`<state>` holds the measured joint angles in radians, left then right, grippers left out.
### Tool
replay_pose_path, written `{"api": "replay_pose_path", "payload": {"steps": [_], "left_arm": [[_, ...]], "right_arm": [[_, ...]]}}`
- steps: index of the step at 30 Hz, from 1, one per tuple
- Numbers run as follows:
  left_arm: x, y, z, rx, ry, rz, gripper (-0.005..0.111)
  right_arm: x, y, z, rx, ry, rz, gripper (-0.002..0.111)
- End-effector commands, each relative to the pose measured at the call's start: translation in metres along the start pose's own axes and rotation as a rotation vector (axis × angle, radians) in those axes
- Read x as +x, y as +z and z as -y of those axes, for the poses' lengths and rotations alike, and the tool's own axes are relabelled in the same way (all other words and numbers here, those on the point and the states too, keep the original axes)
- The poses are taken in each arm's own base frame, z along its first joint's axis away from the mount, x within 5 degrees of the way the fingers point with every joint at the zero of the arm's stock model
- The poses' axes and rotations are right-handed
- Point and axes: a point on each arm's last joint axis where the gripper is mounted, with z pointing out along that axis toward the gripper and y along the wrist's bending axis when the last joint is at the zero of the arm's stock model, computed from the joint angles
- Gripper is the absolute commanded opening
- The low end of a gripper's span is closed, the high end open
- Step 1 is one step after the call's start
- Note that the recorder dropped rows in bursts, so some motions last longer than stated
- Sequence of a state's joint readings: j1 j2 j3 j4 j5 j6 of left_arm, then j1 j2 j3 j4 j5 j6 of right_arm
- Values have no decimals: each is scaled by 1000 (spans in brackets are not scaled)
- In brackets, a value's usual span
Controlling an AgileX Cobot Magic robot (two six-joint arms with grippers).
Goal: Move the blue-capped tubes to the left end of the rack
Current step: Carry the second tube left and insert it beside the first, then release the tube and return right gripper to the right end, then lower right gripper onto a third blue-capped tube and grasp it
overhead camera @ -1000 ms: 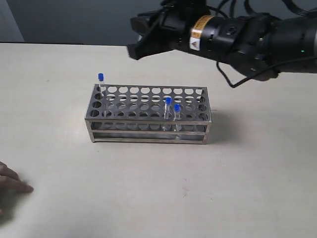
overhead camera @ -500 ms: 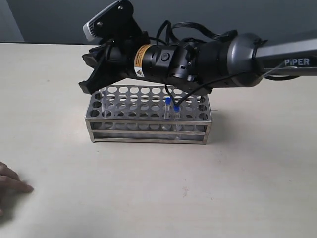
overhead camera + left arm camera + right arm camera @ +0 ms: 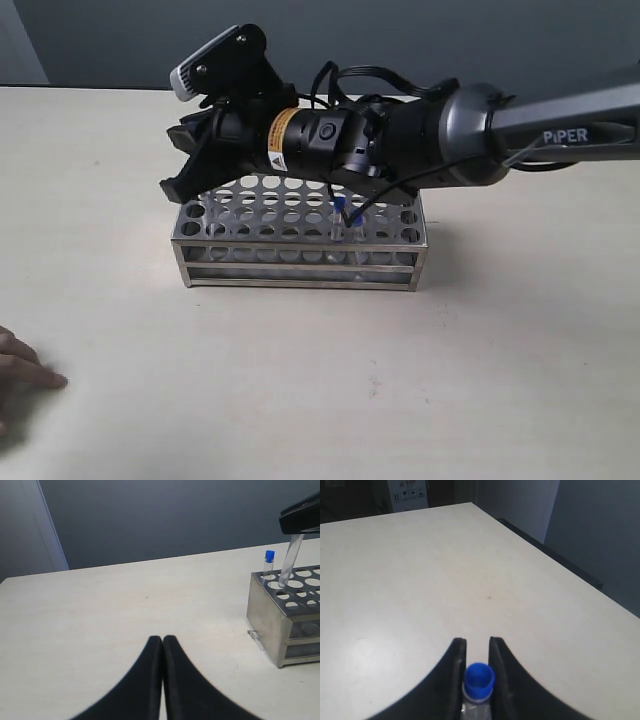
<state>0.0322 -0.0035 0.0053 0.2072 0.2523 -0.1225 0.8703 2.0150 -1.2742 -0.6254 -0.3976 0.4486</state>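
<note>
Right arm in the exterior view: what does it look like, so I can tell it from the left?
The right arm is a dark grey tube lettered PIPER in white, with a black wrist, a yellow warning band, looping black cables and a silver-faced camera. The right end effector has black curved fingers, as does the left end effector.

Exterior camera faces the rack (image 3: 290,250) long-side on, from slightly above, at middle distance; left wrist camera sits low over the table (image 3: 100,610), looking past the left gripper (image 3: 162,640), well apart from the rack's end; right wrist camera sits very near a blue-capped tube (image 3: 479,677) in the right gripper (image 3: 477,641); exterior and left wrist views share that rack end.
</note>
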Motion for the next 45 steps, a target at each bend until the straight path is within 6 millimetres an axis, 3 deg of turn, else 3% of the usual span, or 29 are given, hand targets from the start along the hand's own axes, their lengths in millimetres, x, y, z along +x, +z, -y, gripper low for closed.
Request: {"api": "replay_pose_path", "payload": {"steps": [1,15,23,26,30,31,32,36,39,41,45], "left_arm": [[-2,0,0,6,-5,8,1],[-2,0,0,6,-5,8,1],[-2,0,0,6,-5,8,1],[-2,0,0,6,-5,8,1],[-2,0,0,6,-5,8,1],[-2,0,0,6,-5,8,1],[-2,0,0,6,-5,8,1],[-2,0,0,6,-5,8,1],[-2,0,0,6,-5,8,1],[-2,0,0,6,-5,8,1],[-2,0,0,6,-5,8,1]], "right_arm": [[2,7,0,-6,4,7,0],[29,30,-2,-14,46,-57,1],[36,28,2,31,55,-153,40],[23,20,5,62,63,-155,42],[-39,-17,12,109,40,-34,40],[-53,-37,17,137,29,-15,40],[-55,-47,20,153,29,-16,39],[-20,-115,40,226,138,-37,39],[3,-157,21,170,153,52,39],[24,-169,14,186,143,-11,39],[50,-168,14,216,158,-139,46]]}}
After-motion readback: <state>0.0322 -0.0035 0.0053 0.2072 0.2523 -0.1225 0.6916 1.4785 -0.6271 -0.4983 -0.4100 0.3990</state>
